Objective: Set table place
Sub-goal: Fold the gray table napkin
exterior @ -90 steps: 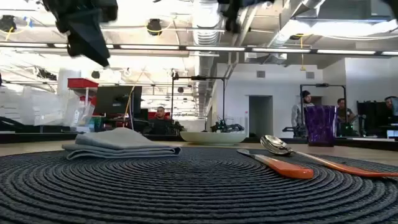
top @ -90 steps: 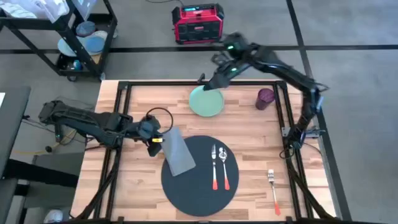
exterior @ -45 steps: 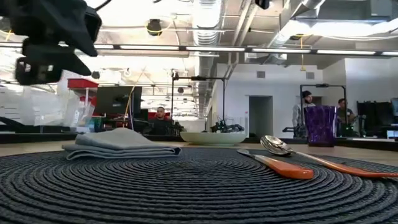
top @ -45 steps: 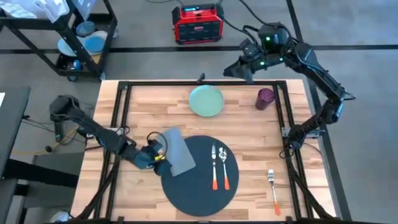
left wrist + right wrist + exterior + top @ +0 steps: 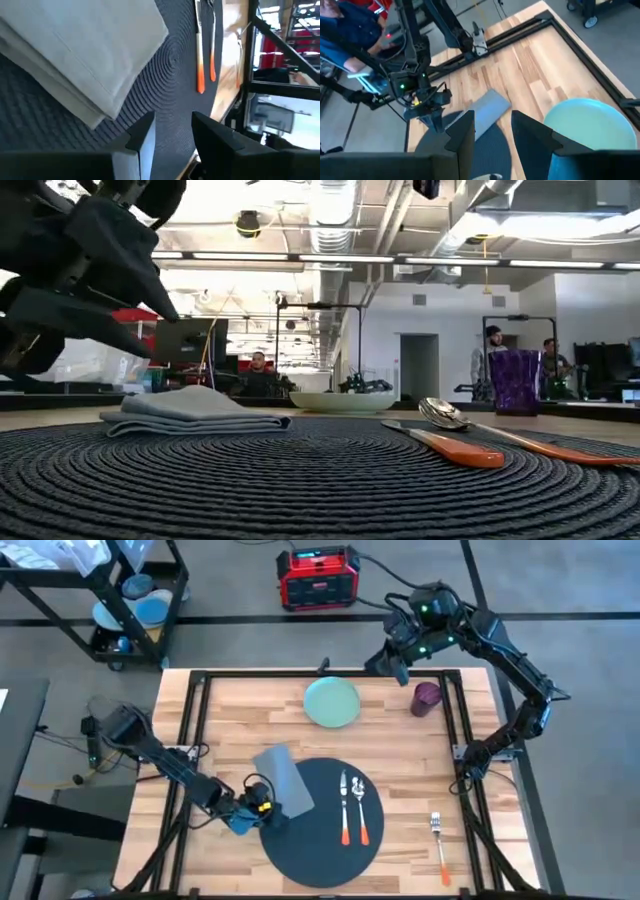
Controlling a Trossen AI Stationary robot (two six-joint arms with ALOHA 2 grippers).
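Looking down at the place (image 5: 322,825), that big round dark woven mat, it sits on the near-middle part of the table (image 5: 235,715), pretty much centred left to right. A folded grey napkin (image 5: 283,781) lies over its far-left edge, half on the mat and half on the wood. A knife (image 5: 345,810) and a spoon (image 5: 360,808), both with orange handles, lie side by side on the mat's right half, handles toward the near edge. An orange-handled fork (image 5: 440,845) is off the mat on bare wood near the right side. Farther back there's a pale green plate (image 5: 332,702) in the middle and a purple cup (image 5: 427,697) to its right, well apart from the mat.

My left gripper (image 5: 262,817) is low at the mat's left rim, just near of the napkin, fingers parted a bit with nothing between them; from the wrist camera I see the gap over the mat weave. My right gripper (image 5: 386,662) is up over the table's far edge, between plate and cup, also spread and empty.

Beyond the far edge there's a red box (image 5: 318,577) on the floor and a black wire cart (image 5: 105,595) off to the far left.
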